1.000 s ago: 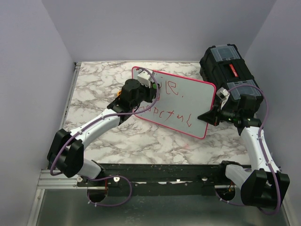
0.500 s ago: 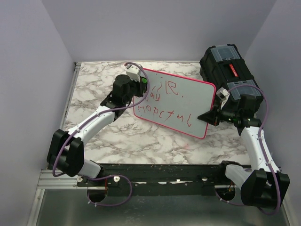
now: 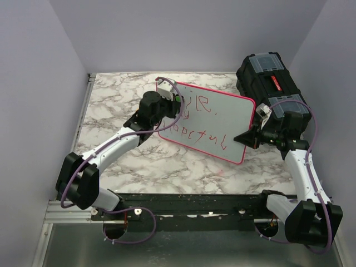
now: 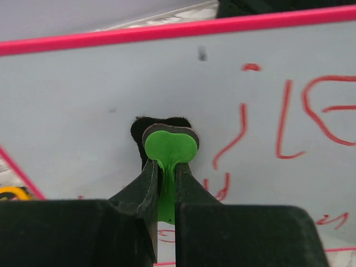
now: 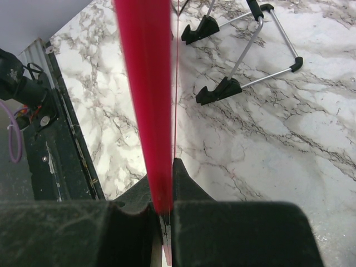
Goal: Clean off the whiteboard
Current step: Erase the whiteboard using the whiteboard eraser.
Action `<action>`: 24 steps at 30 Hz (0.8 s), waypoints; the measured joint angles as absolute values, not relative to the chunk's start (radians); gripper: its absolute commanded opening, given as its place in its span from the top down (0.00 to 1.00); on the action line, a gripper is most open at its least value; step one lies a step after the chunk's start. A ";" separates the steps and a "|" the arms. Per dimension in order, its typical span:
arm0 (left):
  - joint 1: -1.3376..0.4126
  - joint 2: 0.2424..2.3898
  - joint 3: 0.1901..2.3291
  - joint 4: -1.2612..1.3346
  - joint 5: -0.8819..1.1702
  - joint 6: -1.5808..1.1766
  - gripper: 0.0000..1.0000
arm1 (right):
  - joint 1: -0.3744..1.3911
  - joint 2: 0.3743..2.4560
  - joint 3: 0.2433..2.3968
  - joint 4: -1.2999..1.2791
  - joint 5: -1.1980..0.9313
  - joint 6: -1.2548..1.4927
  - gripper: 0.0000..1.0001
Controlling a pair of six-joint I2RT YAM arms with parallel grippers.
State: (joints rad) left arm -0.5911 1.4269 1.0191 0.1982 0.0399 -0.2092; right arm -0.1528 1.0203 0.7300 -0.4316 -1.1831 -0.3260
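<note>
We've got the whiteboard tilted over the far-right part of the table, red scribble on it, beside the black toolbox in the far right corner. Our right gripper is clamped on its pink right rim, arm reaching in from the near edge. The left arm stretches across from the near-left, left gripper pinched tight on a green-handled eraser pressed against the board's top-left.
</note>
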 measured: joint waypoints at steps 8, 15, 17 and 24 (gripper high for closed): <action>-0.466 1.427 1.012 0.196 0.041 -0.210 1.00 | -0.152 1.020 0.730 -0.431 -1.183 -0.329 0.99; -0.543 1.427 0.998 0.200 0.033 -0.208 1.00 | -0.153 1.020 0.730 -0.436 -1.183 -0.327 0.99; -0.591 1.427 0.997 0.202 0.033 -0.207 1.00 | -0.153 1.020 0.730 -0.437 -1.183 -0.325 0.99; -0.625 1.427 0.984 0.218 0.037 -0.207 1.00 | -0.153 1.020 0.730 -0.436 -1.183 -0.324 0.99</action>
